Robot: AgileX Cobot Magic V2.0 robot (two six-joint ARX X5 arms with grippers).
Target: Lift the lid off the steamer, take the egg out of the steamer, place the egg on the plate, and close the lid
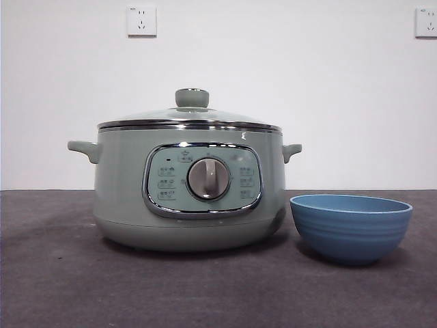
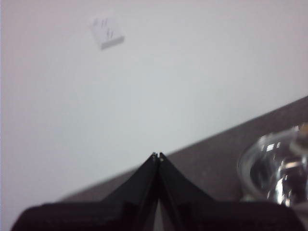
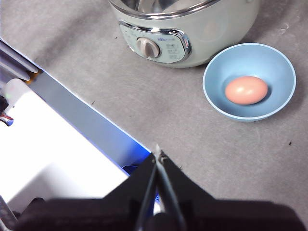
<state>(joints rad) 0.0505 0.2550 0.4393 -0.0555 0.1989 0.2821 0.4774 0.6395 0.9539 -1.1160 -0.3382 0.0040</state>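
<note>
Seemingly final stage: every step of the task reads as done, judged from how the things lie.

Item 1, the steamer (image 1: 190,188): stands on the desk (image 1: 61,280), dial facing the front camera. Well apart from the right end effector (image 3: 158,155), ahead of its tips; near the left end effector (image 2: 157,156) only by a glimpse of glass.

Item 2, the lid (image 1: 191,113): seated level on the steamer's rim, knob upright, no gap visible in the front view. Closing therefore looks complete.

Item 3, the plate (image 1: 351,227): on the desk just beside the steamer, not quite touching it. Ahead of the right end effector, well apart.

Item 4, the egg (image 3: 246,90): lies in the middle of the plate.

Item 5, left end effector: clenched, jaws tip to tip, nothing between them; raised, aimed mostly at the wall.

Item 6, right end effector: clenched likewise, empty, held high above bare desk.

Next move, as a judgement: nothing is left to handle; at most both arms need to wait clear of the steamer and plate.

Cross-view notes: the right wrist view alone shows the egg, since the front view looks level and the plate's wall hides its inside. The front view alone shows the lid's full seating and knob. The left wrist view adds only a blurred edge of the lid's glass. Neither arm appears in the front view.
</note>
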